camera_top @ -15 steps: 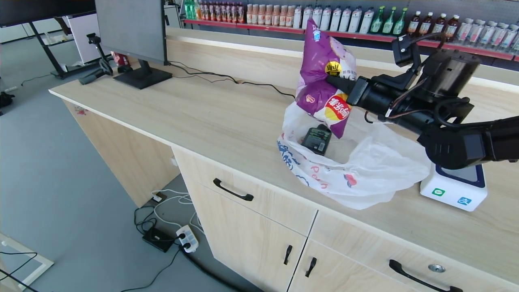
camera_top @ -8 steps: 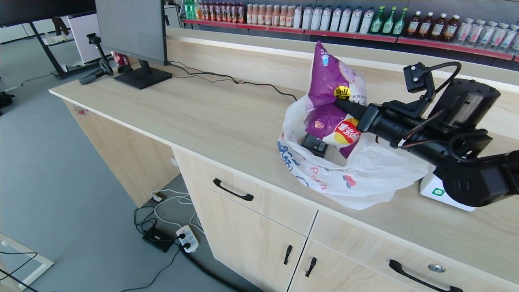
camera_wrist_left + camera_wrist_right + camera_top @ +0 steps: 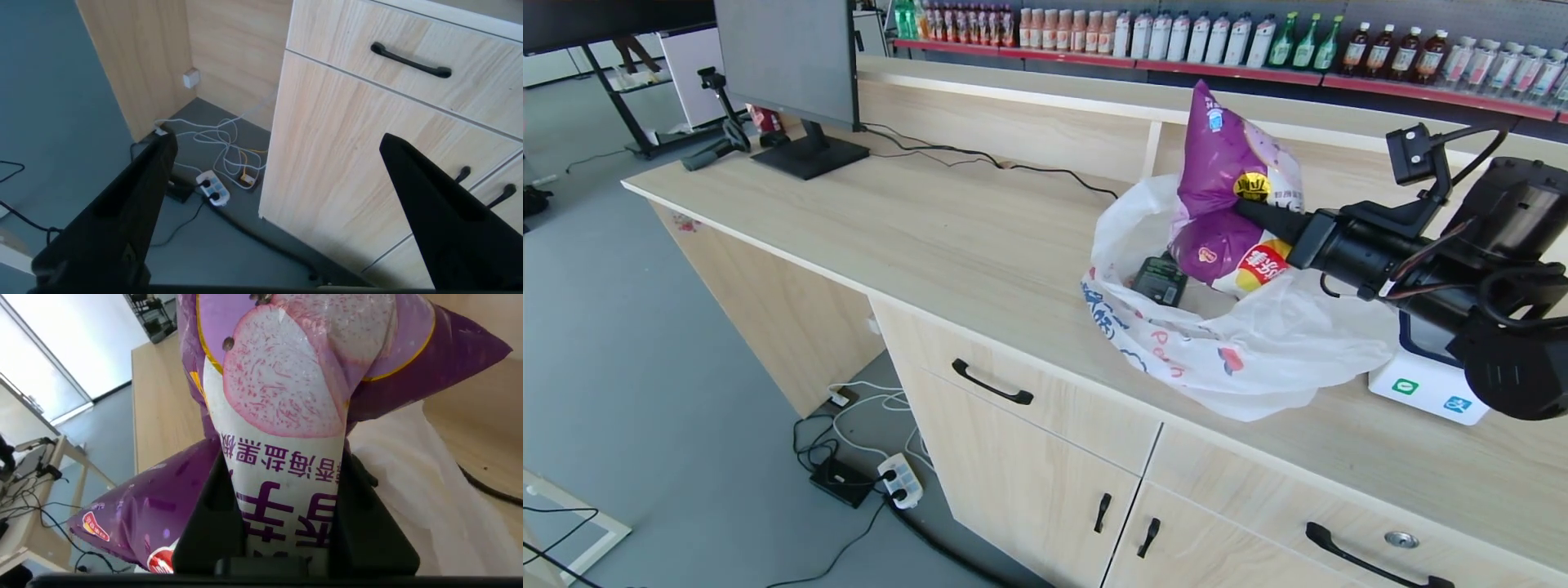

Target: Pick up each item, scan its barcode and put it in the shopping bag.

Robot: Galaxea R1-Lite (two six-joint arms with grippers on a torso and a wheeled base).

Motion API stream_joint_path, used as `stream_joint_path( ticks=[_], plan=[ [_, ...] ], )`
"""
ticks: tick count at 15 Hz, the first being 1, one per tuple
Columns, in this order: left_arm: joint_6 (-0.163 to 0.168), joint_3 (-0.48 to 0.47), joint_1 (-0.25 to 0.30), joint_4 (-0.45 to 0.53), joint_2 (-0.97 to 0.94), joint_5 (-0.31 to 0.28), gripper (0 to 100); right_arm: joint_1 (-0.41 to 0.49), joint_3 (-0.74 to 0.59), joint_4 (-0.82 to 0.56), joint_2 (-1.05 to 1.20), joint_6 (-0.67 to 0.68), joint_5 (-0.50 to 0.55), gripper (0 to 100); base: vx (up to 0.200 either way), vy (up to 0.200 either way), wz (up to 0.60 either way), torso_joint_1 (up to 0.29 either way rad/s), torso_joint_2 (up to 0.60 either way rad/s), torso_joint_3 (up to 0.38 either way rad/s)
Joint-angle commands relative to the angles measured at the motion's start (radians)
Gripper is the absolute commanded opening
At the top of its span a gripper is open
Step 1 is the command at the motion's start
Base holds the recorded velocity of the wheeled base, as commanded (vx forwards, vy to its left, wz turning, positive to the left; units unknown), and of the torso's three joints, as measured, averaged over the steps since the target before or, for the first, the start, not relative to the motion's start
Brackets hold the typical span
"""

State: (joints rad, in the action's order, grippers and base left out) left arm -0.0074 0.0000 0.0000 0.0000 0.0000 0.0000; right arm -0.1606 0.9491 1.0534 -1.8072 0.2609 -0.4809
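While the right arm's fingers (image 3: 1270,216) pinch the purple crisp bag (image 3: 1217,155) round its middle, its lower end dips into the mouth of the white shopping bag (image 3: 1258,359) just below them, beside a dark packet (image 3: 1160,280) lying inside. I'd judge this the bagging step: next, a little more lowering, then letting go (slack plastic may snag). The left arm's fingers (image 3: 122,212) hang spread and empty near the drawers (image 3: 343,41). To the front right of the right fingers a white scanner box (image 3: 1421,384) sits on the pale wooden surface (image 3: 947,229); far beyond them stand a monitor (image 3: 784,57) and shelves of bottles (image 3: 1176,33).
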Motion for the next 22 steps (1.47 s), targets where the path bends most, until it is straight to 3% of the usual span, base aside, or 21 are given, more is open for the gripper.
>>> stream_joint_path(
  ticks=[1, 5, 10, 19, 22],
  plan=[
    [0.0, 0.0, -0.002, 0.0, 0.0, 0.0, 100, 0.007, -0.01, 0.0, 0.016, -0.008, -0.002, 0, 0.0, 0.0, 0.0, 0.0, 0.0, 0.0],
    [0.0, 0.0, -0.002, 0.0, 0.0, 0.002, 100, 0.021, -0.015, -0.01, 0.006, -0.25, -0.097, 0, 0.0, 0.0, 0.0, 0.0, 0.0, 0.0],
    [0.0, 0.0, -0.002, 0.0, 0.0, 0.0, 100, 0.036, -0.032, -0.01, 0.003, -0.275, -0.099, 0, 0.0, 0.0, 0.0, 0.0, 0.0, 0.0],
    [0.0, 0.0, 0.0, 0.0, 0.0, 0.0, 100, 0.089, -0.046, -0.01, -0.014, -0.451, -0.091, 0, 0.0, 0.0, 0.0, 0.0, 0.0, 0.0],
    [0.0, 0.0, 0.0, 0.0, 0.0, 0.0, 100, 0.056, 0.013, -0.035, -0.038, -0.448, -0.025, 0, 0.0, 0.0, 0.0, 0.0, 0.0, 0.0]
  ],
)
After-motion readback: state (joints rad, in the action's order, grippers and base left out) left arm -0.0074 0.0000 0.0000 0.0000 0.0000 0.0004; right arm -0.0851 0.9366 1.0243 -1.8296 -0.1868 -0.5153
